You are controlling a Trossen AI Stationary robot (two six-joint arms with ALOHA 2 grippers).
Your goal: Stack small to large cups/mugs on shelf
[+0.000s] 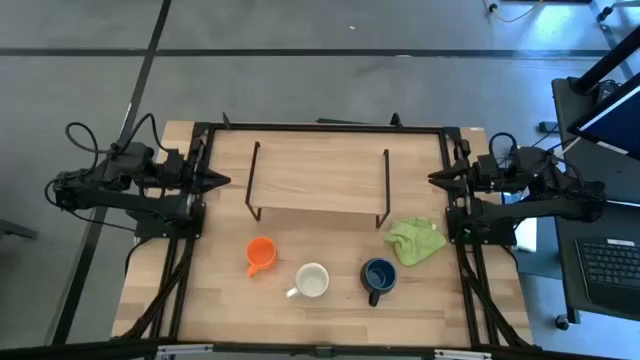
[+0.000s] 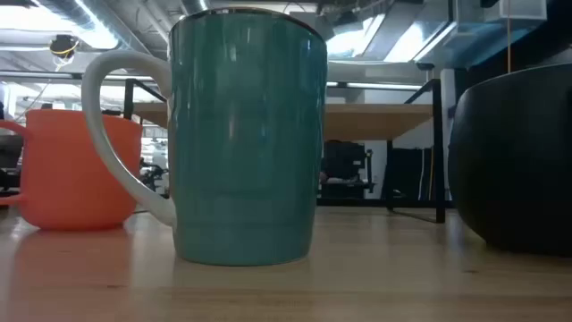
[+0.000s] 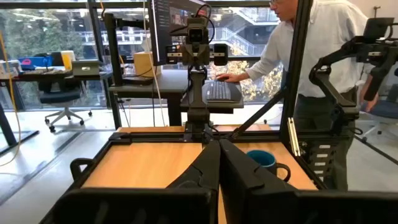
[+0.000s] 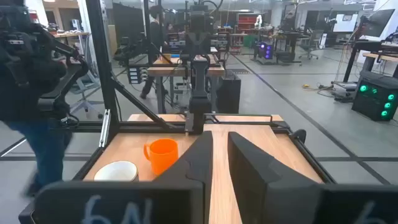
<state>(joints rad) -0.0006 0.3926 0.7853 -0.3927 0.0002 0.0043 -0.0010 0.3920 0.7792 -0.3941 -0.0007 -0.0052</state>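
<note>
Three mugs stand upright in a row on the tabletop, near its front. The orange one (image 1: 260, 253) is on the left. The middle one (image 1: 312, 281) is white inside with a white handle, and its wall looks teal in the low view (image 2: 246, 143). The dark blue one (image 1: 378, 277) is on the right. The wooden shelf (image 1: 318, 180) stands on black wire legs behind them, with nothing on it. My left gripper (image 1: 220, 181) is shut and empty at the table's left edge. My right gripper (image 1: 435, 179) is at the right edge, empty, with a narrow gap between its fingers (image 4: 221, 146).
A lime-green cloth (image 1: 416, 240) lies crumpled by the shelf's right legs, behind the blue mug. The table's black frame (image 1: 320, 127) runs along its edges. A person in a white shirt (image 3: 311, 50) stands beyond the table's right side. Bare wood lies between the shelf and the mugs.
</note>
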